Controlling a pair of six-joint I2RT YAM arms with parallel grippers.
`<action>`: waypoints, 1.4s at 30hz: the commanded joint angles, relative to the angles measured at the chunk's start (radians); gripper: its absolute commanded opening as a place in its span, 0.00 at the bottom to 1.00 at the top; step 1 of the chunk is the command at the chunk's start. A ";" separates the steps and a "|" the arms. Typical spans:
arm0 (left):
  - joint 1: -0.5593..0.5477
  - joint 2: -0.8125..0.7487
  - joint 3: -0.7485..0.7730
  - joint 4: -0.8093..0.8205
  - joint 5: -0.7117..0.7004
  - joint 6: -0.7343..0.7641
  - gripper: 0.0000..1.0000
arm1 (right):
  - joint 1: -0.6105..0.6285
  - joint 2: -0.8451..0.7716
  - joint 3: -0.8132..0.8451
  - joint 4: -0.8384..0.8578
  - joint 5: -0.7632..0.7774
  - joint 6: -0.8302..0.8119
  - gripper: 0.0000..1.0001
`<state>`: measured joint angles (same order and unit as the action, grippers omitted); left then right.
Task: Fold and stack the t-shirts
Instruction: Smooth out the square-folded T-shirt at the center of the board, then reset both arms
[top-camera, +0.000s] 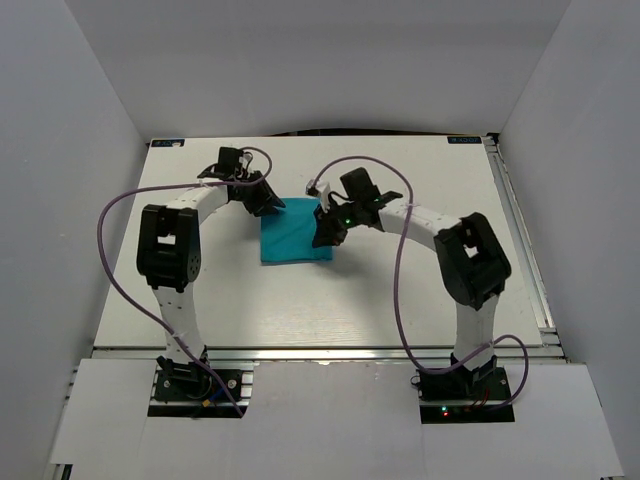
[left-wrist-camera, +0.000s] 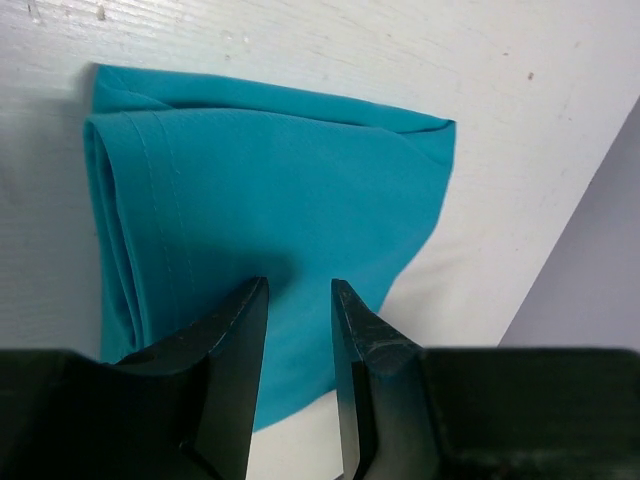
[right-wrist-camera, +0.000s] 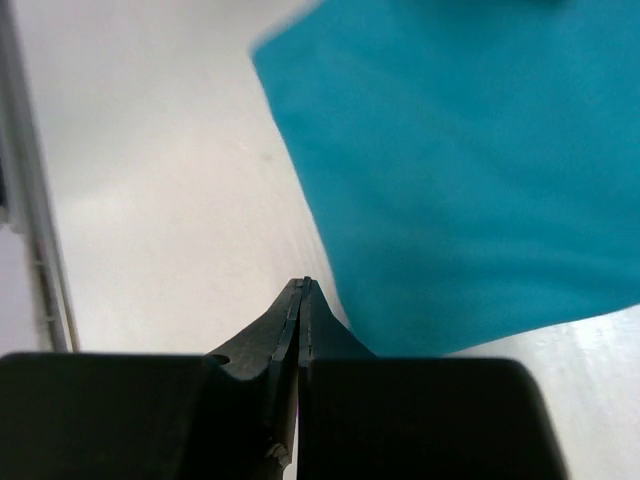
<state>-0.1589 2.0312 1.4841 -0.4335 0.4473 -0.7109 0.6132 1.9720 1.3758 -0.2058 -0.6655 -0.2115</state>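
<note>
2 arms bent inward, left gripper (left-wrist-camera: 300, 285) – fingers slightly parted, right gripper (right-wrist-camera: 303, 287) – fingers pressed together

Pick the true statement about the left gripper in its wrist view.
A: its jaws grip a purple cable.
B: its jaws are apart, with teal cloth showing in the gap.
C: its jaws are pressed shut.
B: the left gripper has its jaws parted, and the folded teal t-shirt shows through the gap between them.
</note>
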 joint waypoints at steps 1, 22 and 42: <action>0.006 -0.005 0.051 0.019 0.016 0.011 0.42 | -0.038 -0.122 0.025 0.049 -0.091 0.021 0.01; 0.027 -0.236 0.157 0.045 0.074 0.036 0.64 | -0.296 -0.278 0.166 -0.125 -0.170 -0.014 0.11; 0.027 -1.041 -0.361 0.087 0.031 0.097 0.98 | -0.340 -0.469 0.140 -0.306 0.027 -0.077 0.89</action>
<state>-0.1333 1.0805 1.1263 -0.3721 0.4843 -0.6102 0.2806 1.5356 1.4940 -0.4923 -0.6823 -0.3008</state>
